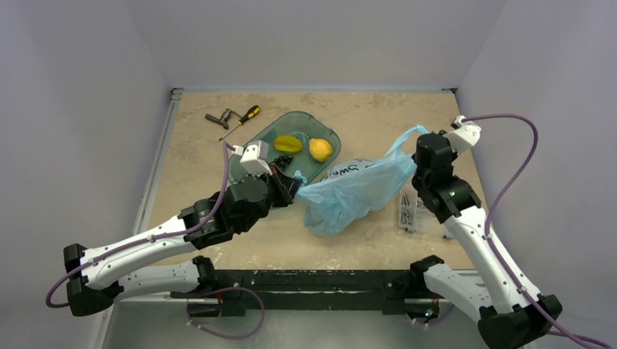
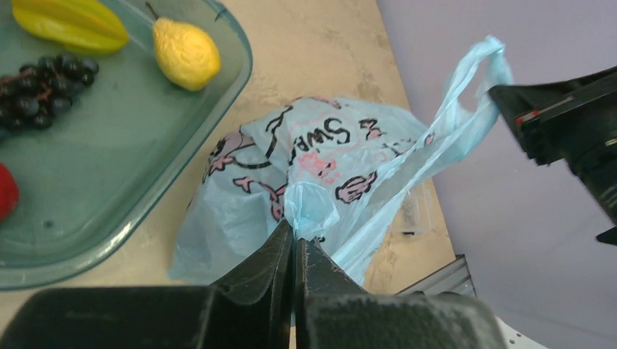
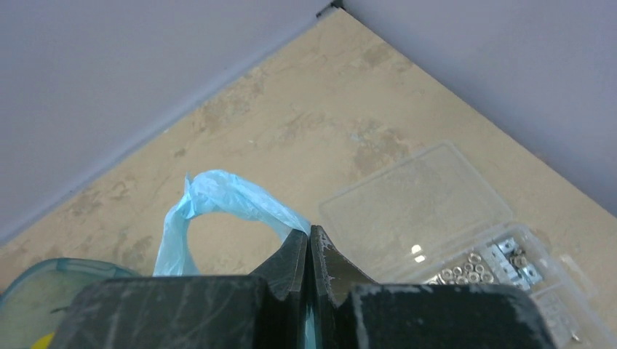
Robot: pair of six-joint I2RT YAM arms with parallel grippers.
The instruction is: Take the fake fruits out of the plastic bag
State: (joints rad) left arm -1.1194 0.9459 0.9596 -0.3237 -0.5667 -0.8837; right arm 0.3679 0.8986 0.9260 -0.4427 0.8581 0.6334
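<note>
The plastic bag point(image 1: 349, 193) lies in the middle of the table point(image 1: 211, 167), just right of the tray point(image 1: 302, 123). It is thin, light blue and crinkly. It has a pink and white cartoon print with black letters on its top side. The bag looks puffed up, but you cannot see what is inside it.

The left gripper point(image 2: 293, 236) is at the left end of the bag. Its 2 fingers are pressed together and pinch a small fold of the blue plastic. The right gripper point(image 3: 309, 236) is at the far right end of the bag. Its 2 fingers are pressed together on 1 handle of the bag, and the handle makes a loop above the fingers. The bag is stretched between the 2 grippers.

In the tray there is a star fruit point(image 2: 69, 23), a pear point(image 2: 185, 52), some grapes point(image 2: 44, 91) and a red fruit point(image 2: 6, 190). A clear box point(image 3: 436, 225) with small metal bits sits on the table to the right of the bag. A screwdriver point(image 1: 241, 120) lies at the far left side of the table.
</note>
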